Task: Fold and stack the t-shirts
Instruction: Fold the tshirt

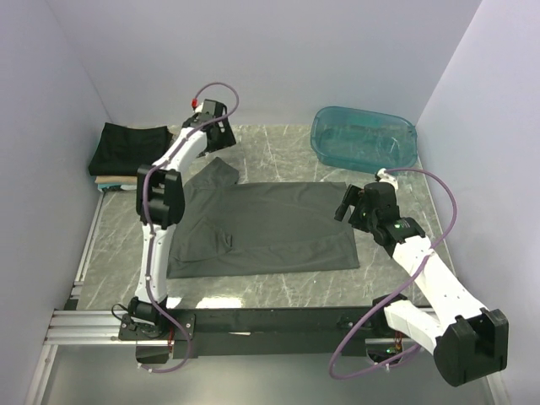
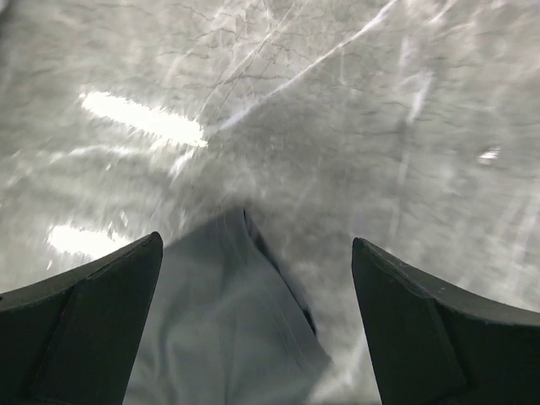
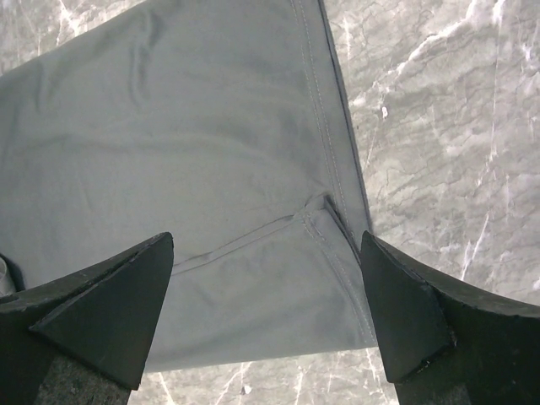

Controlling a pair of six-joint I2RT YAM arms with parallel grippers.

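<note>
One t-shirt [image 1: 261, 228] lies spread flat in the middle of the table [image 1: 278, 160], with a pile of folded t-shirts [image 1: 126, 150] off in the far left corner and the tub [image 1: 363, 137] at the far right. The left gripper [image 1: 218, 139] hangs over the far left sleeve [image 1: 221, 171]. The right gripper [image 1: 344, 205] hangs over the shirt's right edge, nearer to me than the tub.

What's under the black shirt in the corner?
Under the black shirt a thin tan edge peeks out, with a pale bluish-white one below it. The rest is covered, so I can't tell how many shirts.
</note>
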